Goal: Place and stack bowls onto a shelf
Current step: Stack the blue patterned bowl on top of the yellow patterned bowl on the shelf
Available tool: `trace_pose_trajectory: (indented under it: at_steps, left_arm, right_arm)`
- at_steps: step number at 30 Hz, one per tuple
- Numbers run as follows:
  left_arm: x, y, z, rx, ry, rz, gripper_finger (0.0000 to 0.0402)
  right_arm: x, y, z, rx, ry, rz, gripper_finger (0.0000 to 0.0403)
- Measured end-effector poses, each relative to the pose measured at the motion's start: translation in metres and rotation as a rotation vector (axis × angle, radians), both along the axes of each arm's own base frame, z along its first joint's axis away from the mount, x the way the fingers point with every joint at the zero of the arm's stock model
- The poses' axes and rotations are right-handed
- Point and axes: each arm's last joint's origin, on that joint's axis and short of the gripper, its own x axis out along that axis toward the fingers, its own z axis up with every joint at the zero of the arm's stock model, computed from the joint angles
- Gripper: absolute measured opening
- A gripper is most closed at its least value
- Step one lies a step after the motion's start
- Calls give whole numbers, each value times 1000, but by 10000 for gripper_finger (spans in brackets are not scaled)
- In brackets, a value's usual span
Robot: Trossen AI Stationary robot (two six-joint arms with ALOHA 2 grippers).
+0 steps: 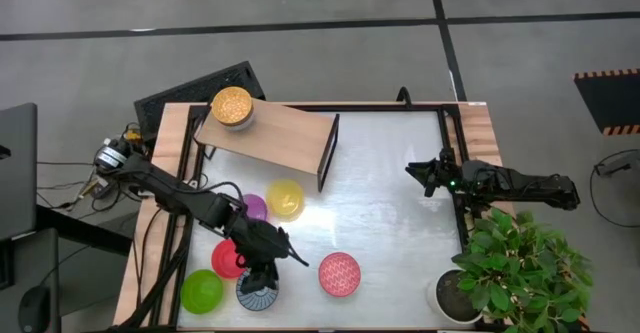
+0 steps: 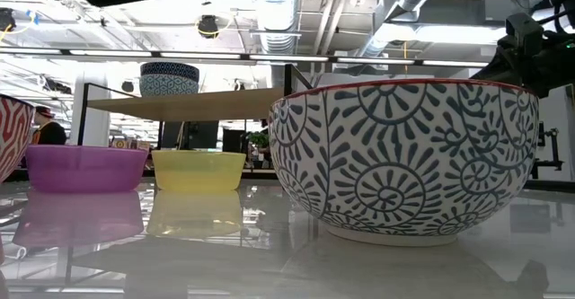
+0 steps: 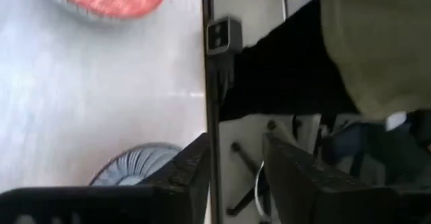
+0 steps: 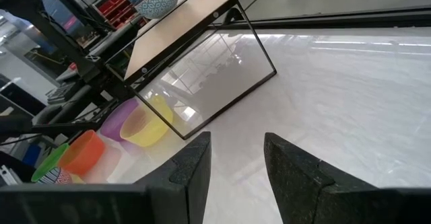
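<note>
Blue-grey radial bowl is seen in the high view directly beneath the left gripper, far from the right gripper. In the left wrist view, the parted fingers are empty, with the bowl just beside one finger.

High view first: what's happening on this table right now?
A two-arm robot is putting bowls on the wooden shelf. A stack of two bowls sits on the shelf, the gold-patterned one on top. The left gripper hovers at the blue-grey patterned bowl near the table's front edge, fingers apart, holding nothing visible. Around it on the table sit the green bowl, red bowl, purple bowl, yellow bowl and pink-red patterned bowl. The right gripper waits open at the right side.
</note>
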Motion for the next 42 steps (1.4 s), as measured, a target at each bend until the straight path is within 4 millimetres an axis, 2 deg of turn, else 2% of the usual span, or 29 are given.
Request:
trace_pose_trajectory:
  at_steps: [5,10,17,26,32,42]
  left_arm:
    - [-6,4,-8,92,57,-18,160]
    - [-6,5,-8,93,69,-2,180]
    - [-5,2,-5,-32,126,5,179]
    - [9,-7,19,-264,-42,-2,179]
    - [11,-8,21,-276,-59,28,179]
    - [8,-15,24,-283,-98,-19,178]
  right_arm:
    - [0,0,0,0,0,0,164]
    - [0,0,0,0,0,0,164]
    - [0,0,0,0,0,0,164]
    - [0,0,0,0,0,0,164]
    - [0,0,0,0,0,1,164]
    - [0,0,0,0,1,2,164]
